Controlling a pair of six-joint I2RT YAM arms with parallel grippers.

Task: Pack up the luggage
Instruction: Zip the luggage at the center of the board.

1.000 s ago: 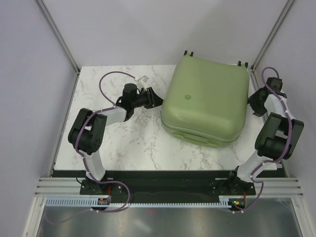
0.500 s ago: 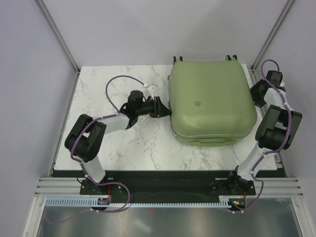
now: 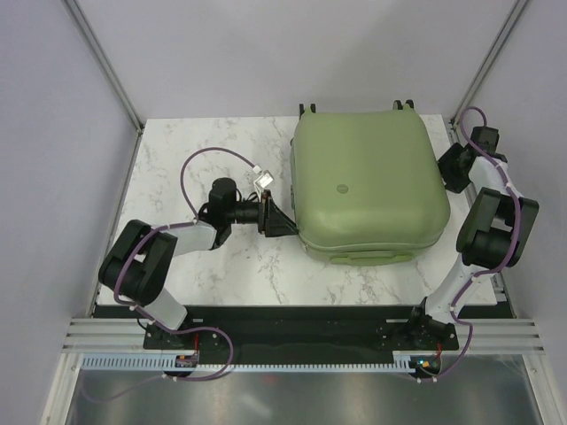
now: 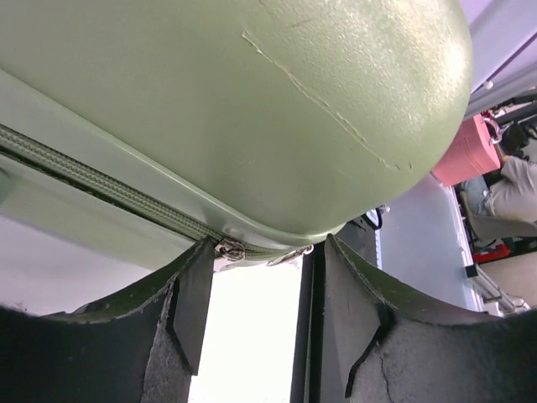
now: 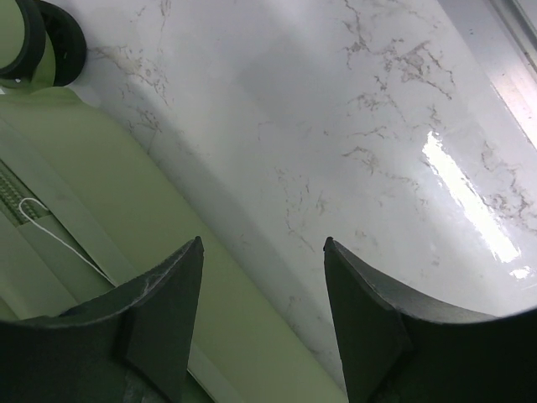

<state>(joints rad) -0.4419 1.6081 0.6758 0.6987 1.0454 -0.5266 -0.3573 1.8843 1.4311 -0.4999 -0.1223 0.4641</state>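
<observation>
The left tool [image 3: 282, 221] is reaching in low from the left, its two black fingers [image 4: 189, 311] standing apart with nothing between them, only bright surface showing through the gap. Its tips are sitting right at the near-left corner of the luggage [image 3: 368, 190]. From the wrist view, two metal zipper pulls [image 4: 231, 249] are hanging at that corner just beyond the fingertips, and the green zipper [image 4: 101, 189] is running away to the left along the seam. I cannot tell whether the fingers are touching the shell.

The right tool [image 3: 446, 168] is hanging beside the right wall of the luggage, close to its far corner. Its fingers [image 5: 164, 323] are also spread wide and gripping nothing; marble is showing between them, the green side wall is lying to their left, and a thin white thread [image 5: 50, 231] is trailing along it.

The luggage is lying flat and closed on the right half of the white marble surface [image 3: 177, 150], its round logo [image 3: 335, 188] facing up and its black wheels [image 3: 307, 108] pointing toward the far edge.
</observation>
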